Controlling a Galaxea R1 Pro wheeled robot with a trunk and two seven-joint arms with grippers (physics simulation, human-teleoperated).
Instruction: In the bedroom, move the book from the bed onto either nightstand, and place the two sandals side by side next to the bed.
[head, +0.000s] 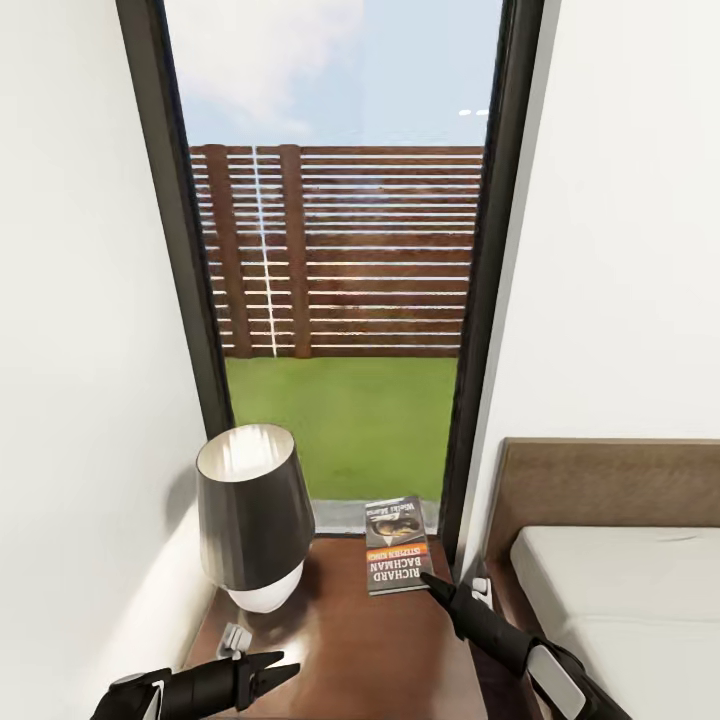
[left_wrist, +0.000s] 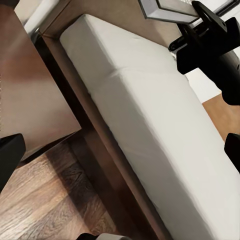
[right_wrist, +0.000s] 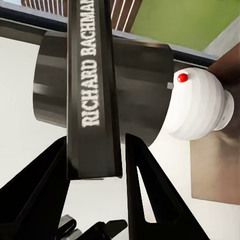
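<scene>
The book (head: 398, 545), dark with an orange band, is held in the air above the dark reddish nightstand (head: 350, 650), cover up. My right gripper (head: 432, 580) reaches in from the bed side and is shut on the book's near corner. In the right wrist view the spine (right_wrist: 94, 90) reading "RICHARD BACHMAN" sits between the two black fingers (right_wrist: 150, 190). My left gripper (head: 278, 668) hovers open over the nightstand's front left. The bed (head: 620, 590), with its off-white mattress (left_wrist: 150, 115), stands right of the nightstand. The sandals are out of view.
A dark-shaded lamp (head: 252, 515) on a white base (right_wrist: 197, 102) takes up the nightstand's left half. A small white object (head: 235, 640) in front of it is part of my left gripper. A tall dark-framed window (head: 345, 250) and white walls close in behind. Wood floor (left_wrist: 40, 200) runs between nightstand and bed.
</scene>
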